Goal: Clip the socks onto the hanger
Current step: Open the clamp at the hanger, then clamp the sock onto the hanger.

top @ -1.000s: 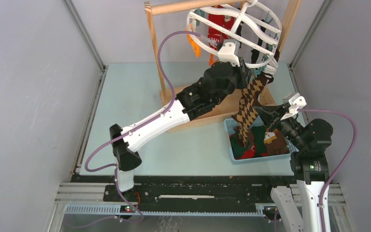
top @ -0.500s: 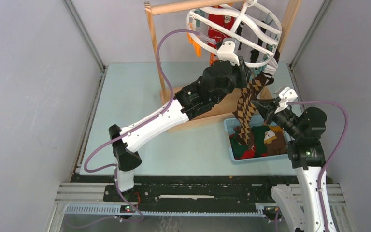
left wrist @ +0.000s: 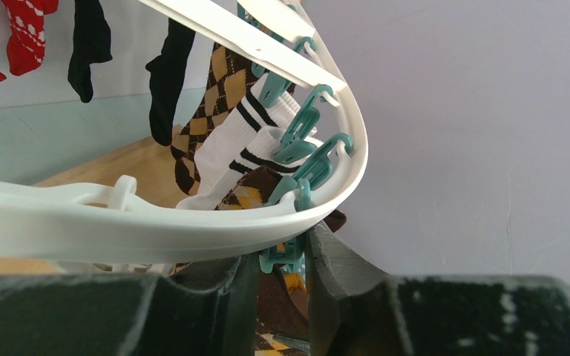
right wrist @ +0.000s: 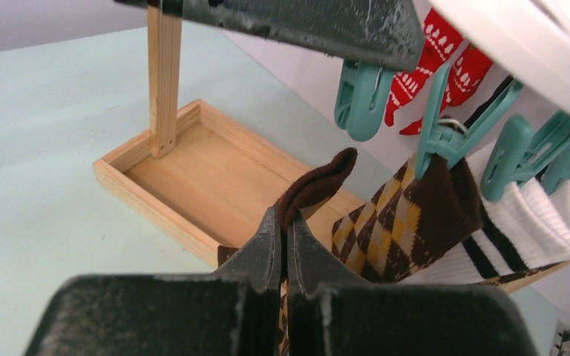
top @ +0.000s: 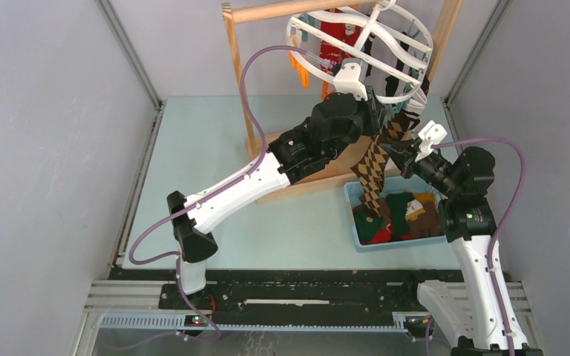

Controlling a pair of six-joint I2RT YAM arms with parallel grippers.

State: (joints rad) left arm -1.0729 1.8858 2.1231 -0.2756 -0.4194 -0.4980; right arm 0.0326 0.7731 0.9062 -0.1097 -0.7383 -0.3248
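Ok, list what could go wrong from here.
1. The right fingers pinch only the brown cuff of the argyle sock; it may slip out before it reaches a clip.
2. The left fingers grip one teal clip under the rim of the hanger; losing it would let it close without the cuff.
3. The sock's foot end reaches into the blue bin and might snag on the loose socks there.

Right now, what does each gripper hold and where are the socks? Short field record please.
left gripper: closed on a teal clip under the hanger rim
right gripper: shut on an argyle sock by its brown cuff, near the clips
clipped: red socks, black socks, striped white socks, second argyle sock
unclipped: loose socks in blue bin
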